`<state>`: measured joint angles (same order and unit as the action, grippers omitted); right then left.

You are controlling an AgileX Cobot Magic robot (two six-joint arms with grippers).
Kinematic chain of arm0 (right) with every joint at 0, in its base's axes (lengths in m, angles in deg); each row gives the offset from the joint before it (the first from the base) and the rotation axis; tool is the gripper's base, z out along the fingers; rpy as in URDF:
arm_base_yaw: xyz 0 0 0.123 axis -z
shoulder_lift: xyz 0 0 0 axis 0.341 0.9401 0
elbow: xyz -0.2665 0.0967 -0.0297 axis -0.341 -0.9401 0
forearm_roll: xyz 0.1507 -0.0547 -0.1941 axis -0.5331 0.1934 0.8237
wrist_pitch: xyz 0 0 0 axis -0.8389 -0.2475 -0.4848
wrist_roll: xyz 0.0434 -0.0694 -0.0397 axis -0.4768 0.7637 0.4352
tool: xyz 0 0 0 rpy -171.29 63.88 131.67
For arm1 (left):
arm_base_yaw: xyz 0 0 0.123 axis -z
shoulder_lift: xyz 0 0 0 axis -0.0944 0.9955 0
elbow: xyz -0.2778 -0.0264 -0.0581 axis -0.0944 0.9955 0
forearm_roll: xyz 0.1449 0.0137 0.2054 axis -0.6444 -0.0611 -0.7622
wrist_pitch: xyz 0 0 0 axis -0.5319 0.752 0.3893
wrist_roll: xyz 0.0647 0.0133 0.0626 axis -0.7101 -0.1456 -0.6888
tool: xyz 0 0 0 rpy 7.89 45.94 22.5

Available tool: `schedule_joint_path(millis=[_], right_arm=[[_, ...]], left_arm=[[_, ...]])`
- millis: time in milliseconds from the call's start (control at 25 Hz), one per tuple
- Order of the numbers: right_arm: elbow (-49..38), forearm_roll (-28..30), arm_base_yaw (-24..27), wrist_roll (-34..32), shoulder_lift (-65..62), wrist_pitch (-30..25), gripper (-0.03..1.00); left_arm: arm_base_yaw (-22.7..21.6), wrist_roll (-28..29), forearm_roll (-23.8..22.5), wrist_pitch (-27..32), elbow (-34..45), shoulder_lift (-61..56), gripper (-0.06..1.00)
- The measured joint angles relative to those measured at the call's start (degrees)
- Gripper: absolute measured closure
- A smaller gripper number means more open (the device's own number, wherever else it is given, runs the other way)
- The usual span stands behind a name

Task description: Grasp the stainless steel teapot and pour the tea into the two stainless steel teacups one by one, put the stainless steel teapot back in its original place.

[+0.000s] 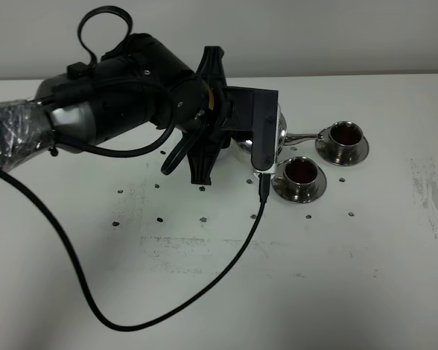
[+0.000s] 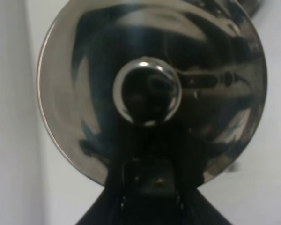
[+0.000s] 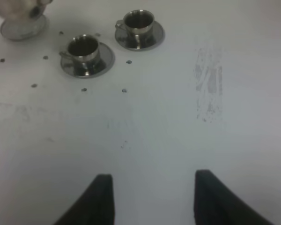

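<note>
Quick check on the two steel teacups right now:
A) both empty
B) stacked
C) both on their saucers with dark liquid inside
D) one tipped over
C: in the exterior high view the near teacup and the far teacup each stand upright on a saucer, with dark reddish liquid showing inside.

The left arm reaches in from the left edge across the middle, its wrist bent downward so the left gripper (image 1: 266, 149) points down, its opening hidden from every view, while the right gripper (image 3: 152, 197) hovers above the table with its two fingers spread wide apart.
</note>
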<state>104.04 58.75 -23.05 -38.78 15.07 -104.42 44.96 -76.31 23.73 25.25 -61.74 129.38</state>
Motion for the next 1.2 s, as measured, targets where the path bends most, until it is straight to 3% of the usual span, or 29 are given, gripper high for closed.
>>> schedule_joint_path(millis=[200, 360, 880, 1200], right_arm=[[0.00, 0.00, 0.00, 0.00, 0.00, 0.00, 0.55], [0.00, 0.00, 0.00, 0.00, 0.00, 0.00, 0.55], [0.00, 0.00, 0.00, 0.00, 0.00, 0.00, 0.55], [0.00, 0.00, 0.00, 0.00, 0.00, 0.00, 0.55]], left_arm=[[2.66, 10.61, 9.38, 1.70, 4.14, -2.59, 0.73], [5.09, 12.74, 13.25, 1.81, 5.97, -1.92, 0.73], [6.50, 14.93, 15.55, -2.97, 5.97, 7.33, 0.73], [5.71, 14.77, 14.77, -2.62, 5.97, 3.39, 0.73]])
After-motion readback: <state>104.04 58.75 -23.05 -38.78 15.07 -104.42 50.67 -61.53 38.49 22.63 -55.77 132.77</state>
